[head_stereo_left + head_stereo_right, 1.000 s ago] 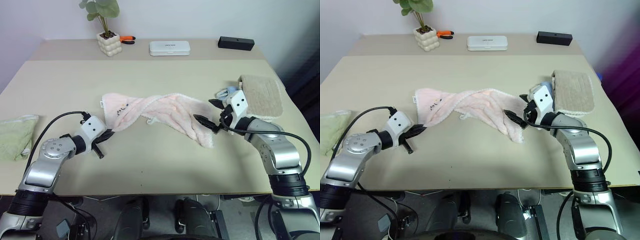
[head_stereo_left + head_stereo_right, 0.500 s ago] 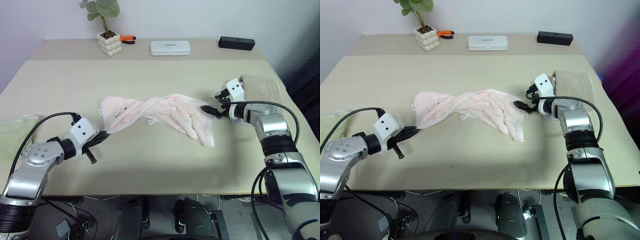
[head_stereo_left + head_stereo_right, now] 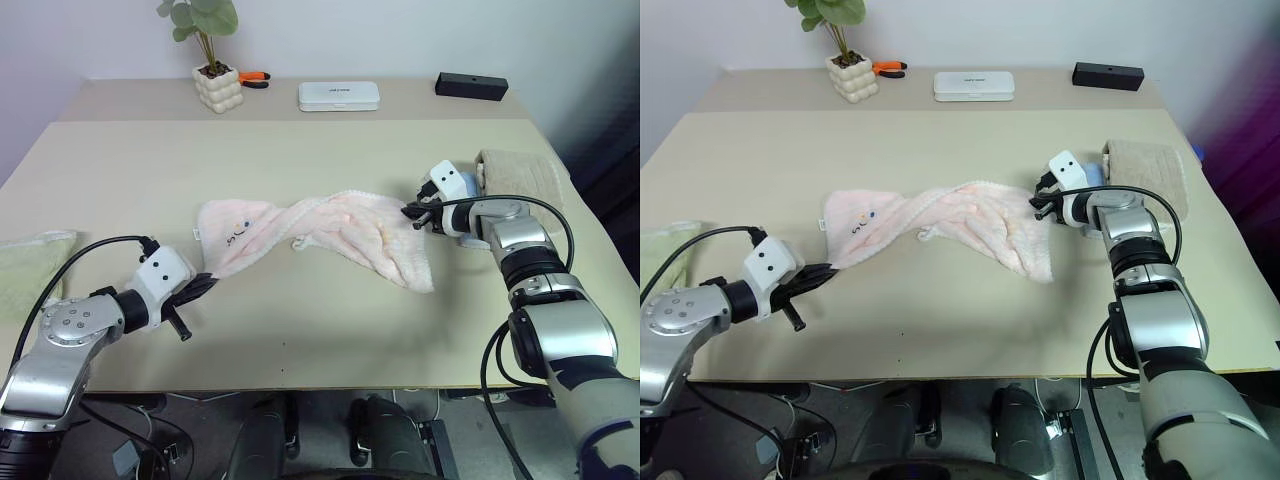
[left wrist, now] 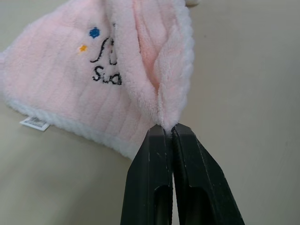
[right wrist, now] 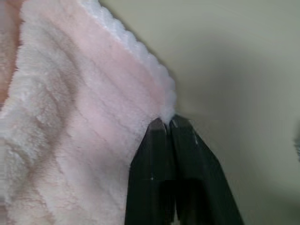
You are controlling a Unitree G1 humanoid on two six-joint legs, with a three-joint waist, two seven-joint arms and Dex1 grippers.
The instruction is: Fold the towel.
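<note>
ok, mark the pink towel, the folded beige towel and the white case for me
pink towel (image 3: pixel 340 225), left eye view, on its rumpled middle.
folded beige towel (image 3: pixel 525 172), left eye view, on its top face by the table's right edge.
white case (image 3: pixel 974 85), right eye view, on the centre of its lid.

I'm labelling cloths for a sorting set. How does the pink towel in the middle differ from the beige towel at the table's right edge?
The pink towel lies twisted and rumpled across the table's middle; the beige towel lies flat as a neat folded pad. The pink towel is pinched at two corners, by the left end effector and the right end effector; the beige towel is untouched. The pink towel carries dark lettering; the beige towel looks plain. Both are fluffy cloths resting on the table.
</note>
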